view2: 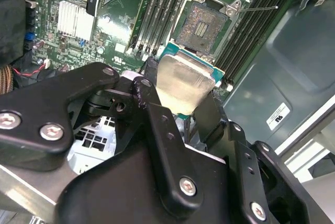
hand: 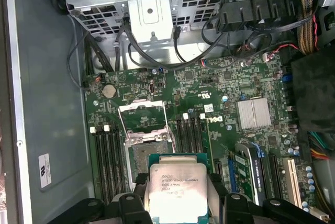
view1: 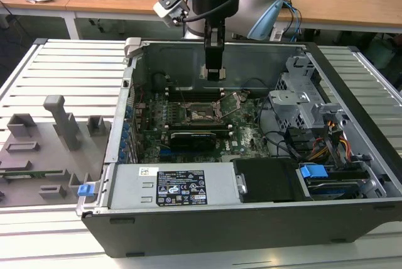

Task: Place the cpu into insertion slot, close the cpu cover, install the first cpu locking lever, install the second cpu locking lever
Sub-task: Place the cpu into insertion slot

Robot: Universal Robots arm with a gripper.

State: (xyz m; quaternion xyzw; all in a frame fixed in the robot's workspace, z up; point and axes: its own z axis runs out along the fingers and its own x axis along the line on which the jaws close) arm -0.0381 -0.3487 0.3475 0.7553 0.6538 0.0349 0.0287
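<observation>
The gripper [view1: 214,73] hangs inside the open case [view1: 188,225], over the green board [hand: 225,98] and well above the slot [view1: 202,114]. Its jaws are closed part-way on the cpu [hand: 177,187], pinching it by two opposite edges. In the second wrist view the gripper [view2: 180,96] holds the cpu [view2: 183,85] clear of the slot [view2: 203,22] and not seated in it. The cpu's pale metal face is turned up, away from the slot. In the first wrist view the gripper [hand: 177,199] hides the cpu's near edge, and the slot [hand: 148,153] lies bare just past the cpu's far edge, its dark centre uncovered. The cover [hand: 142,115] is swung open at the slot's far side, and the board shows through its window. A thin lever [view2: 259,8] sticks out from one corner of the slot, unlatched. Black memory slots [hand: 107,156] run along both sides of the slot, and a ribbed silver heat sink [hand: 253,114] sits further off across the board.
</observation>
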